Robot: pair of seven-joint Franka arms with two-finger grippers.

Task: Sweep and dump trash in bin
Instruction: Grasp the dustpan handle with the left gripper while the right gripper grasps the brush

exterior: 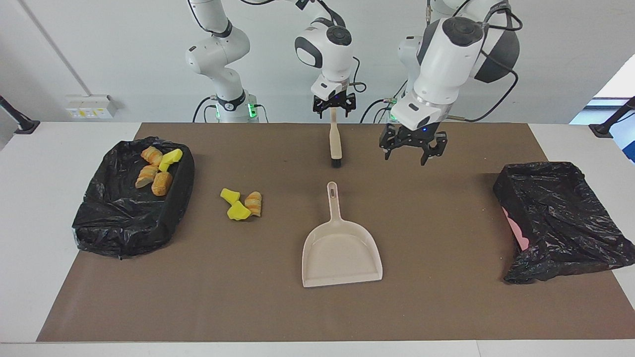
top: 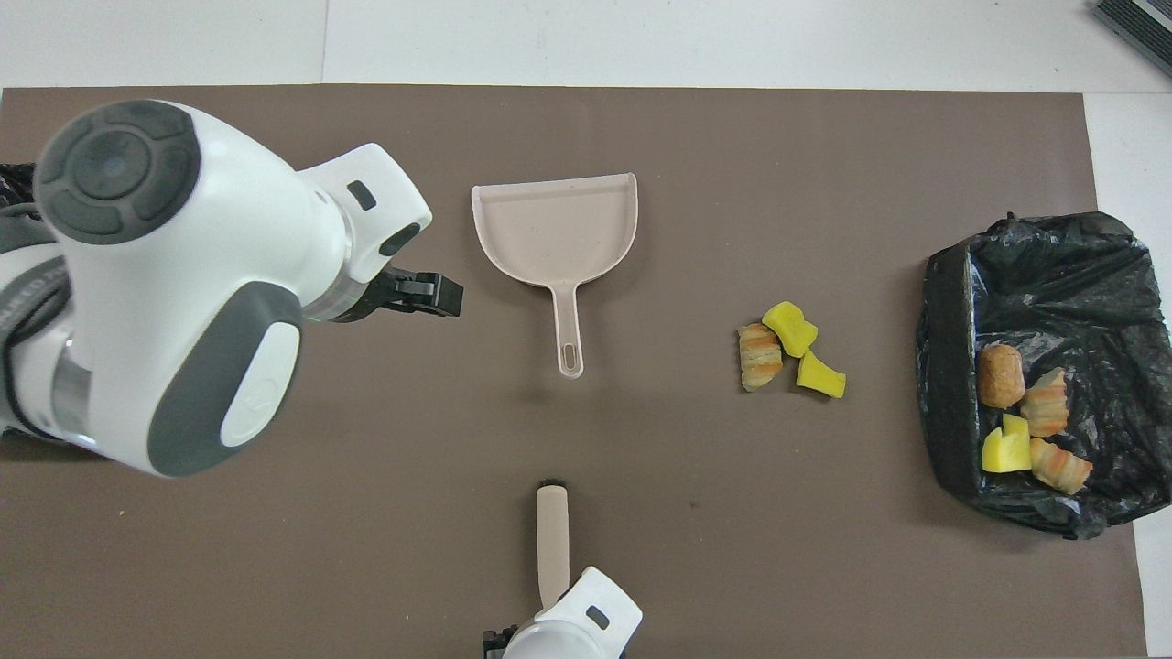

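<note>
Three trash chunks (exterior: 241, 203) (top: 789, 357), two yellow and one striped, lie on the brown mat between the beige dustpan (exterior: 342, 253) (top: 554, 224) and the black-lined bin (exterior: 124, 223) (top: 1035, 256). Several more chunks (exterior: 156, 171) (top: 1025, 421) lie in that bin. My right gripper (exterior: 333, 113) (top: 552, 611) is open at the top of the beige brush's handle (exterior: 335, 139) (top: 552, 540). The brush lies flat, its bristles by the mat, nearer to the robots than the dustpan's handle. My left gripper (exterior: 407, 158) (top: 449, 295) is open and empty, over the mat beside the dustpan's handle.
A second black-bagged bin (exterior: 555, 213) with something pink inside stands at the left arm's end of the table. In the overhead view the left arm covers most of it. White tabletop borders the mat.
</note>
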